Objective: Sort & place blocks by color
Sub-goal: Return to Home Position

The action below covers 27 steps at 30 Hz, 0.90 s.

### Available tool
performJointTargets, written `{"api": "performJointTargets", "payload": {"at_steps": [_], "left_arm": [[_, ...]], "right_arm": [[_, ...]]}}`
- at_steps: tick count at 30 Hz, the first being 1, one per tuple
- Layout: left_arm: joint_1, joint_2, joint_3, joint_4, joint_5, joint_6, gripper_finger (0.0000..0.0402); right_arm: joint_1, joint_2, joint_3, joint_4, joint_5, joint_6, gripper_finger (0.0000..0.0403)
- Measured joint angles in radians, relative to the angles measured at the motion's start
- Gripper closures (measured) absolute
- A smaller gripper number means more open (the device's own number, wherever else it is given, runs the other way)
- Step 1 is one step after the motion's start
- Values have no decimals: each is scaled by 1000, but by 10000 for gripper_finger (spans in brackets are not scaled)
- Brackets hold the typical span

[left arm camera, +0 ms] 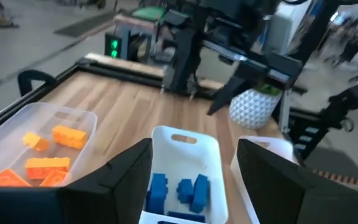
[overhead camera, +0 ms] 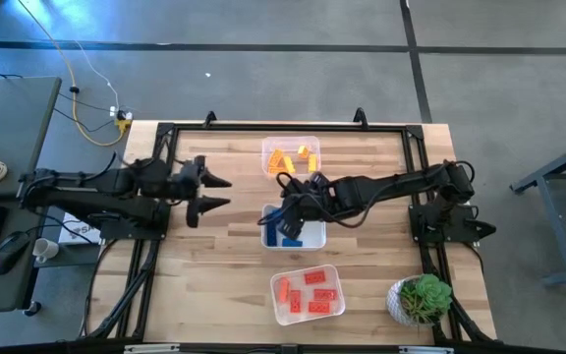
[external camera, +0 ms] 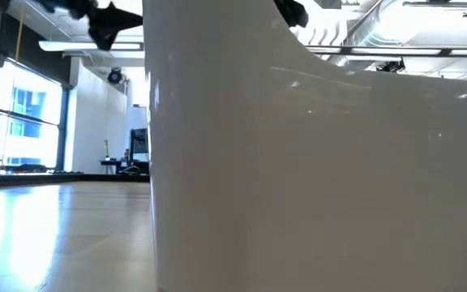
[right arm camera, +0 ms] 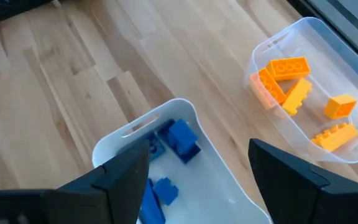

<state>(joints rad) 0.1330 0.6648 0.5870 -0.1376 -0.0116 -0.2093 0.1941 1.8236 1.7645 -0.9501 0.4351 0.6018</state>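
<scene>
**Sorting complete: arms due at home position**

The right pincer hangs directly over the white tub, jaws spread wide, holding nothing. The blue blocks lie in that tub beneath it. Just beside it, the clear tub holds the yellow-orange blocks. In the high view, the red blocks lie in a third tub on the near side of the white one. The left pincer hovers over the surface near its own base, pointing at the tubs, jaws equally wide and empty.

No loose block shows on the surface, so sorting appears finished. The step in hand is judged to be the return to home.

Next move: the right arm, extended across the surface, is already clear of the tub rim and can fold back toward its base. Risk: a low sideways retreat could catch the rim and shift the tub.
</scene>
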Motion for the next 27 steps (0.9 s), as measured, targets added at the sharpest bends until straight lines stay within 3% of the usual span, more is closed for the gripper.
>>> {"api": "performJointTargets", "payload": {"at_steps": [13, 19, 27], "left_arm": [[-11, -303, -293, 135, -1, -27, 178], [-10, -370, -409, 222, -16, -75, 178], [-10, -400, -488, 263, -53, -147, 178]], "right_arm": [[-18, 0, 0, 2, 11, -9, 142], [-24, 0, 0, -36, 13, -43, 142], [-70, -32, 0, -258, 1, -55, 142]]}}
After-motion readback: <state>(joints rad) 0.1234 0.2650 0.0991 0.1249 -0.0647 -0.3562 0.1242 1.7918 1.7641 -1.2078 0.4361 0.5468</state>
